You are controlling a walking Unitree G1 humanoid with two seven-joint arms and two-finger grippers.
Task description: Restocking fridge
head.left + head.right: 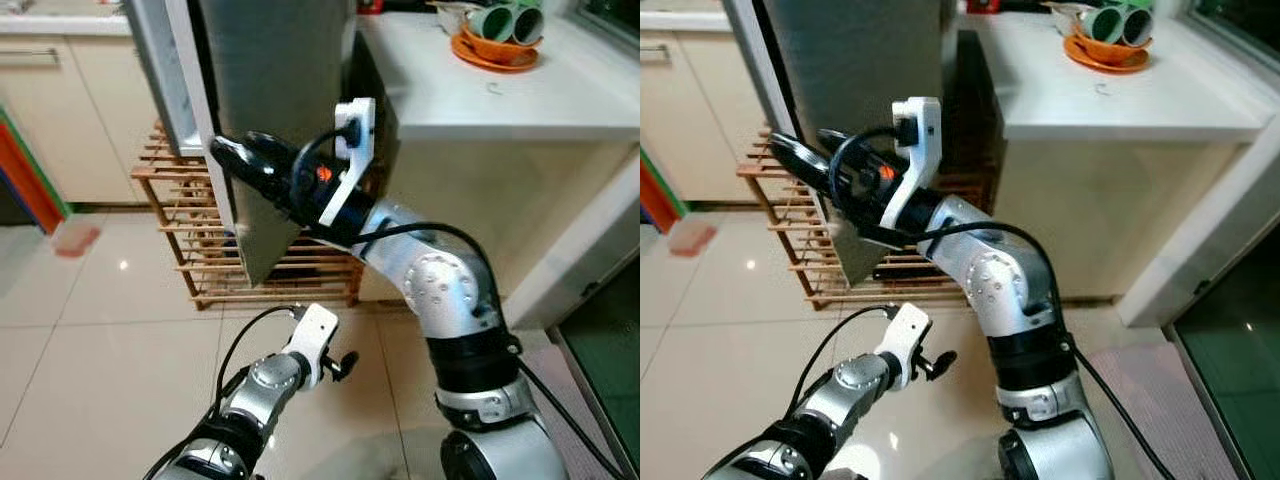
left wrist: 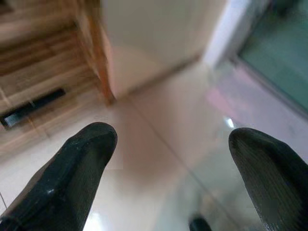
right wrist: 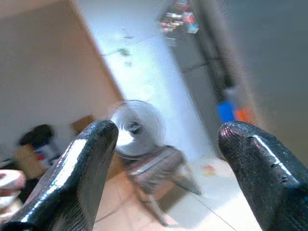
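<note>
You have a white counter [image 1: 520, 95] at upper right, its flat top carrying an orange plate [image 1: 492, 55] near the far edge; on that plate rest two green cups [image 1: 505, 20], tipped on their sides with mouths toward you. Below, the glossy cream tiled floor [image 1: 110, 330] carries a low slatted wooden rack [image 1: 200, 245], standing against the base of the grey fridge door [image 1: 275, 110]. A pinkish flat object [image 1: 75, 238] lies on the floor, left.
</note>
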